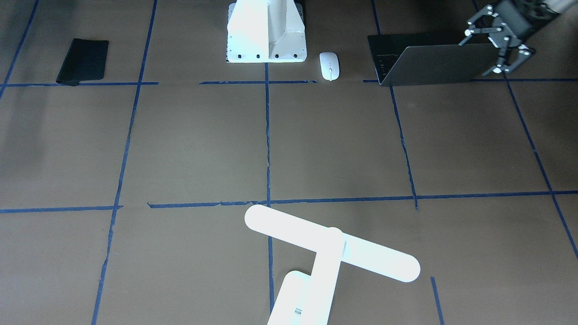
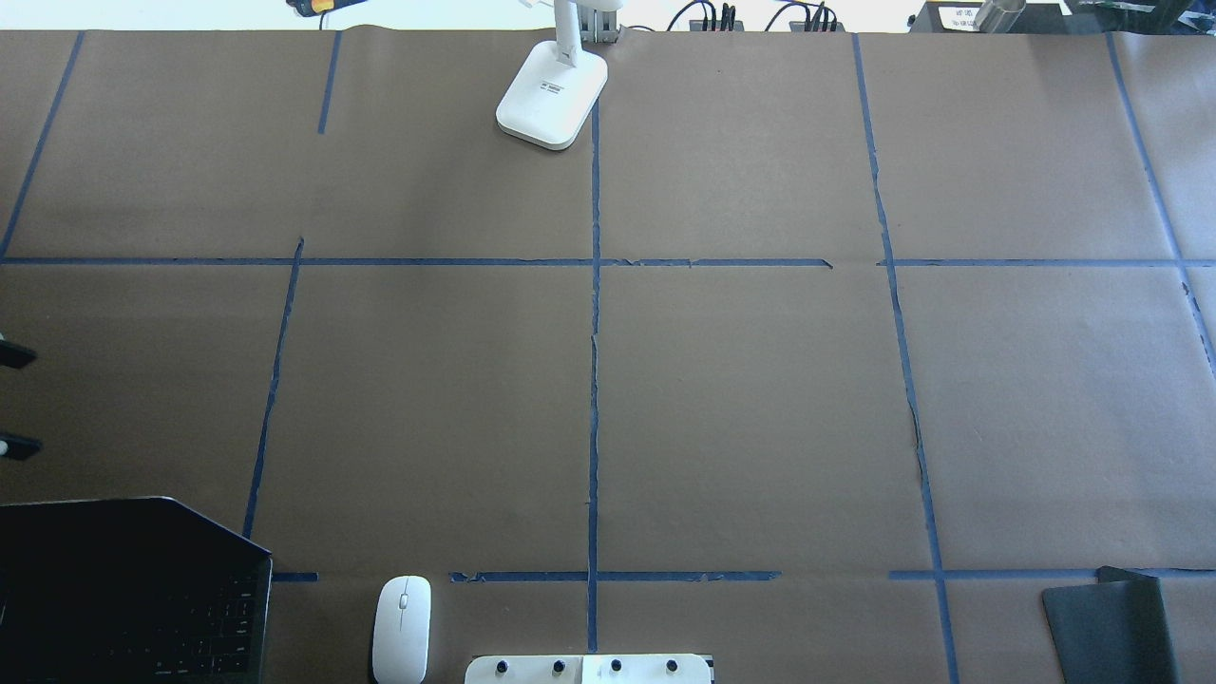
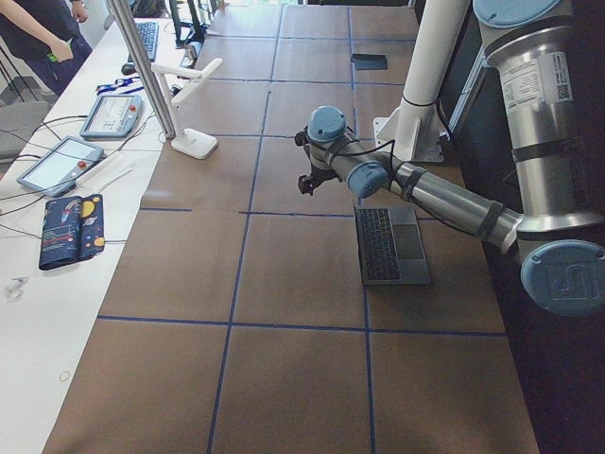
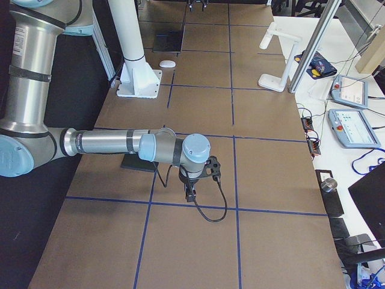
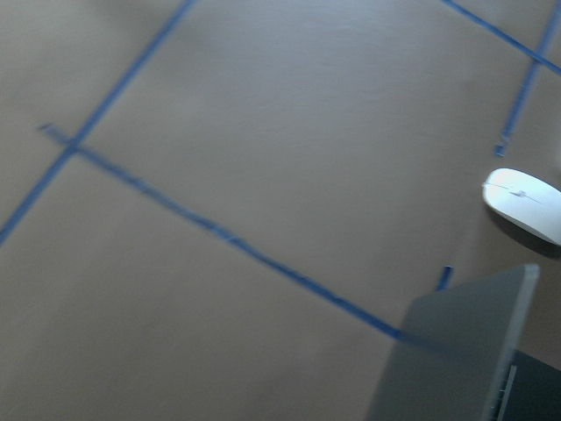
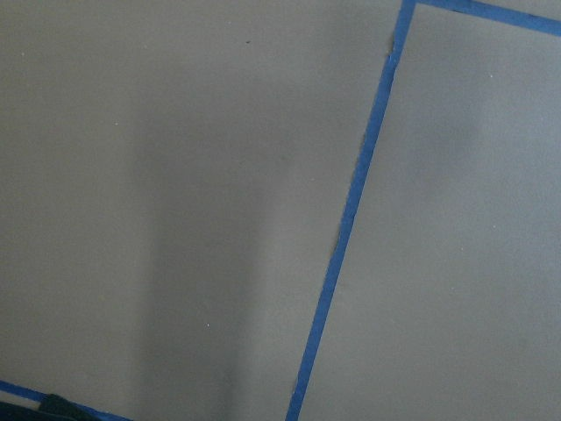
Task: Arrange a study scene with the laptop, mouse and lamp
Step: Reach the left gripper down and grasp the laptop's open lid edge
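The laptop (image 1: 440, 63) stands part open near the robot's base on its left side, lid back toward the front-facing camera, keys showing from overhead (image 2: 142, 608). My left gripper (image 1: 477, 58) hovers open at the lid's outer top corner, holding nothing; from overhead only its fingertips (image 2: 11, 354) show, clear of the lid. The white mouse (image 1: 329, 66) lies between the laptop and the pedestal. The lamp (image 1: 332, 246) stands at the far table edge, base (image 2: 551, 95) on the centre line. My right gripper (image 4: 194, 188) points down over the table's right part; it is open, holding nothing.
A white pedestal (image 1: 266, 36) with bolt holes stands at the robot's side of the table. A flat black pad (image 1: 83, 61) lies at the near right. Blue tape lines divide the brown table. A side bench holds tablets (image 3: 109, 113), and a person (image 3: 43, 38) stands by it.
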`<state>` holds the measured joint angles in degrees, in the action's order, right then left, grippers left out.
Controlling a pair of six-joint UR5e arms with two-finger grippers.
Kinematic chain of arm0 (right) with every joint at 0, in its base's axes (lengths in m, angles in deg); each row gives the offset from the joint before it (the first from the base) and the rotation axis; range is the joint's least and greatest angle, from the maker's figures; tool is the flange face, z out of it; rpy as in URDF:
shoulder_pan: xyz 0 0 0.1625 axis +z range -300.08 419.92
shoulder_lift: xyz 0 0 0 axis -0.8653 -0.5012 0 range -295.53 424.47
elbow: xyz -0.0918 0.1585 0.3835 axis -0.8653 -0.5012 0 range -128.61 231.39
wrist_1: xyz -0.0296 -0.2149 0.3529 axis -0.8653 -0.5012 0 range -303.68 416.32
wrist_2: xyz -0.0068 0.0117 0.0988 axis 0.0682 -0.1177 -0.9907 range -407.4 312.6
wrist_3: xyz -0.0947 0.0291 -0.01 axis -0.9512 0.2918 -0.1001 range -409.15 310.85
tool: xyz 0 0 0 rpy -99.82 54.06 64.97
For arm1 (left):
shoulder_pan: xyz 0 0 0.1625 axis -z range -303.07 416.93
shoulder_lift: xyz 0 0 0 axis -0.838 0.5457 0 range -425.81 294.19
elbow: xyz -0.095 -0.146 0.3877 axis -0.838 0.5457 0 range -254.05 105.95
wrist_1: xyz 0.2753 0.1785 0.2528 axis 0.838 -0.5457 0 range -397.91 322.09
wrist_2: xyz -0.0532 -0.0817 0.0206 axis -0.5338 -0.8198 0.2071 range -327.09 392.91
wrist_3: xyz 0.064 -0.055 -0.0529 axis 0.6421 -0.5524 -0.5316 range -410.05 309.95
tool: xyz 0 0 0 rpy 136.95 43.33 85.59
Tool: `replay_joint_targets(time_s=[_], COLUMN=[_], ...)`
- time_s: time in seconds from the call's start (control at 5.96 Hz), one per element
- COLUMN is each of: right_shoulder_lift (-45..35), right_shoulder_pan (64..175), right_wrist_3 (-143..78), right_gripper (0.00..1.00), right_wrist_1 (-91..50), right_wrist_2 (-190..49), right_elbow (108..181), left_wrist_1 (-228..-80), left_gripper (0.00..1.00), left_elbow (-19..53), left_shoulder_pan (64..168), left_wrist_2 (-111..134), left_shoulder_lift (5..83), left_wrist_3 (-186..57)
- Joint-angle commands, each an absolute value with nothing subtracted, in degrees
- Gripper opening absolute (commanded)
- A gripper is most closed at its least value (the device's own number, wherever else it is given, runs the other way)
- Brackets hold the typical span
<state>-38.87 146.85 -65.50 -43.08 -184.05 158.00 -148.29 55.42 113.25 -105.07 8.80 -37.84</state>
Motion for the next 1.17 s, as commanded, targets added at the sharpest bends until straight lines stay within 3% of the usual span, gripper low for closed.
replay_joint_targets(time_s=[0.0, 0.5, 0.67, 0.84, 1.01], right_shoulder_lift=[-38.80, -38.80, -38.80, -38.80, -38.80], right_shoulder_pan=[146.84, 146.84, 146.84, 146.84, 146.84], right_wrist_3=[-65.50, -65.50, -65.50, -65.50, -65.50], right_gripper=[1.00, 1.00, 1.00, 1.00, 1.00], right_wrist_1=[-43.09, -43.17, -43.17, -43.09, -43.09], right_wrist_2=[-183.98, -183.98, -184.07, -184.07, -184.07], right_elbow=[158.00, 157.91, 158.00, 158.00, 158.00], left_wrist_1=[-148.30, -147.77, -147.86, -147.77, -147.77], left_gripper=[0.99, 0.94, 0.88, 0.64, 0.24], left_elbow=[58.40, 57.00, 55.25, 53.50, 53.39], left_shoulder_pan=[106.16, 103.08, 102.55, 102.54, 102.54], left_wrist_2=[-100.86, -100.94, -100.94, -101.03, -101.21], left_shoulder_lift=[5.14, 1.43, 1.69, 1.87, 2.57], left_wrist_3=[-33.48, -30.54, -30.45, -30.45, -30.36])
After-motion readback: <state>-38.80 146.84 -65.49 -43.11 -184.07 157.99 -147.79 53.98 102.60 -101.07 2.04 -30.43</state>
